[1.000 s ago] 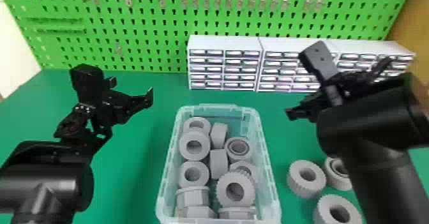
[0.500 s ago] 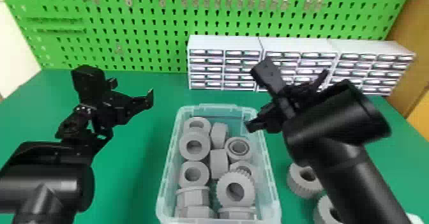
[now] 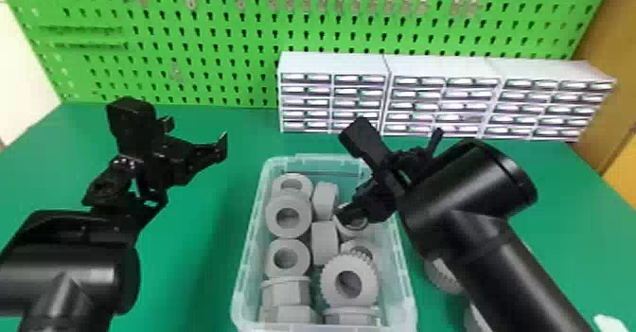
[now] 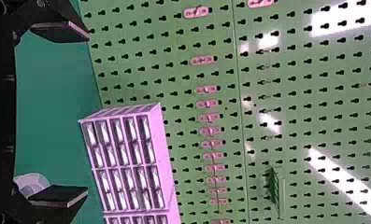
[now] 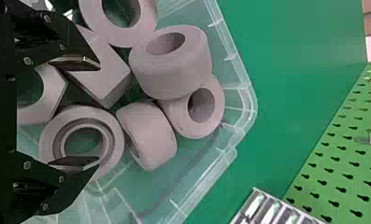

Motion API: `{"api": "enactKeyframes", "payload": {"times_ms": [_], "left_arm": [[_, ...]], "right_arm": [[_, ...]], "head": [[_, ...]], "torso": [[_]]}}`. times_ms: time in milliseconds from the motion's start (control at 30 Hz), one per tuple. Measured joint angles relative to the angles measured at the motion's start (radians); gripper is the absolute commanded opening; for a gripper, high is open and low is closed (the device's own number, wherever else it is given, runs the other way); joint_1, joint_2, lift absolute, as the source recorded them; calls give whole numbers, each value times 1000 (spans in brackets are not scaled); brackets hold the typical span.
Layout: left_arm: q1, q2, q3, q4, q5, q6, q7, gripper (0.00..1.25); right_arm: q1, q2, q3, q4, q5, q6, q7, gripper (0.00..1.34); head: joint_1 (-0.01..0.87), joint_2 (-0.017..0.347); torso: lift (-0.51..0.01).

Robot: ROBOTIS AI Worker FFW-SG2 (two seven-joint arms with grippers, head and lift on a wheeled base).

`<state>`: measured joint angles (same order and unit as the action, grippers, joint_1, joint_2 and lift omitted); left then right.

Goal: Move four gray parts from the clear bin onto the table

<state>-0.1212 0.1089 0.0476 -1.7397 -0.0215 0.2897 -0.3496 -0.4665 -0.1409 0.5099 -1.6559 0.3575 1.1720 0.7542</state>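
I've got my right tool (image 5: 93, 112) over the far end of the clear bin (image 3: 247, 255), fingers apart, nothing between them that I'd call gripped. From the right wrist, the ring with the stepped bore (image 5: 114, 137) sits partly behind one finger, and a faceted block (image 5: 103, 86) lies partly behind the other. So the step in hand, as I judge it, is picking, and that ring looks like the likely target.

Here's how I want it: centre the ring between the pads first, then go down straight. One finger needs the slot by the bin wall, the other the gap towards the block; a tip landing on a rim would only shove the ring deeper. Close gently on the outer sides, check it's seated, then lift straight up, well above the bin's edge, before swinging out.

Over on the robot's right, at least two gray parts (image 3: 444, 275) sit on the bench (image 3: 189, 279), so I'd set this one beside them. Left tool (image 4: 82, 114) waits off to the bin's left, fingers spread, empty.
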Motion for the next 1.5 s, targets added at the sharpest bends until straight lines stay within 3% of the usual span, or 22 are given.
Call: {"api": "enactKeyframes", "payload": {"times_ms": [833, 1500], "left_arm": [[-1, 0, -2, 1, 0, 0, 0, 1120], [1, 1, 1, 3, 12, -1, 0, 1120]], "right_arm": [[-58, 3, 71, 117, -142, -106, -85, 801], [-115, 11, 172, 236, -271, -236, -217, 801]], "head": [[678, 34], [678, 34]], "torso": [[-50], [-50]]}}
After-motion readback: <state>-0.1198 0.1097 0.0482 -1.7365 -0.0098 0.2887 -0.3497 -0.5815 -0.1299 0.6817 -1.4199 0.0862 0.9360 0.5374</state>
